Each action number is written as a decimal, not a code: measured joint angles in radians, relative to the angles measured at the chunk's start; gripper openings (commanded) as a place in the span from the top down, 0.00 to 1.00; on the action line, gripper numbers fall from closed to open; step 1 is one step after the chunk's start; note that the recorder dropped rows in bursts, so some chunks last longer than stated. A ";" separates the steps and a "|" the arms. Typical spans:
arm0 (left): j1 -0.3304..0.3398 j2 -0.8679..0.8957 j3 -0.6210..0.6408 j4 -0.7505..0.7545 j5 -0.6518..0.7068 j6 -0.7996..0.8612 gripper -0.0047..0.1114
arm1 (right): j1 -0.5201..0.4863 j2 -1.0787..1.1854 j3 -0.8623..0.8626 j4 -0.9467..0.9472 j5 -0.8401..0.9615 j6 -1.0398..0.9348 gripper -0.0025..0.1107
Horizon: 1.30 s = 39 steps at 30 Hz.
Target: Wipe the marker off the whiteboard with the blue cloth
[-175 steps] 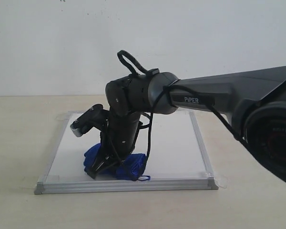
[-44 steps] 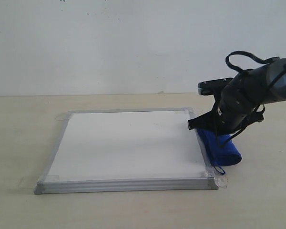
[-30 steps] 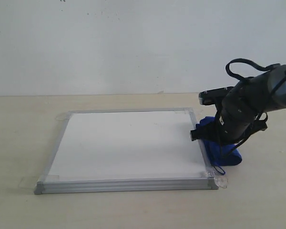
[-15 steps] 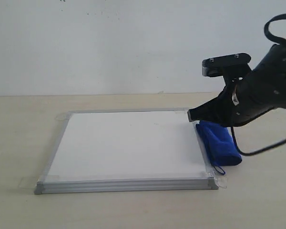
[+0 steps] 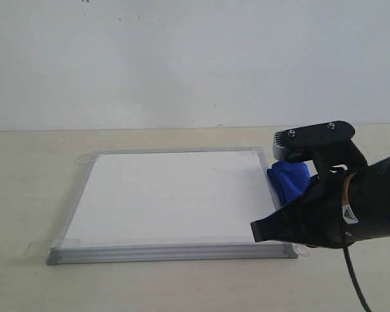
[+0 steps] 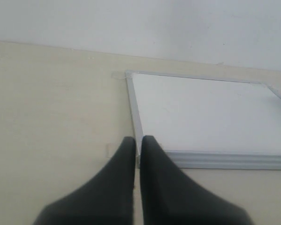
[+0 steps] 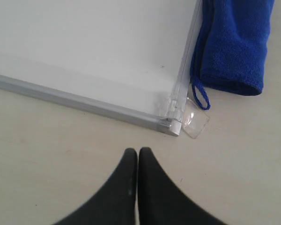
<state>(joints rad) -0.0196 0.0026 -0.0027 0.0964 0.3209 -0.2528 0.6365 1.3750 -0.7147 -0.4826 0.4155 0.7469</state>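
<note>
The blue cloth (image 7: 236, 42) lies on the table (image 5: 26, 195) against the whiteboard's (image 5: 169, 195) right edge. The board looks clean. Both claws, right (image 7: 137, 157) and left (image 6: 136, 144), are pressed together, empty.

Matte black right arm (image 5: 351, 208), black cable, silver-screwed wrist camera (image 5: 312, 140).

One whiteboard (image 5: 172, 195), one blue cloth (image 5: 289, 182) and one table (image 5: 26, 195). Two grippers: left (image 6: 137, 140), right (image 7: 137, 152). Clear tape tabs: three visible, e.g. (image 7: 195, 121).
</note>
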 measured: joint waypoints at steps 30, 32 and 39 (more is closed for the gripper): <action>0.000 0.000 0.000 0.000 0.000 0.000 0.93 | -0.343 -0.995 0.533 -0.019 -0.636 0.041 0.98; 0.000 0.000 0.000 0.000 0.000 0.000 0.93 | -0.368 -1.101 0.589 -0.002 -0.673 0.054 0.98; 0.000 0.000 0.000 0.000 0.000 0.000 0.93 | -0.387 -1.358 0.708 0.004 -0.788 0.037 0.98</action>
<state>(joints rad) -0.0196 0.0026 -0.0027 0.0964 0.3209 -0.2528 0.2492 0.0171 -0.0071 -0.4785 -0.3724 0.7841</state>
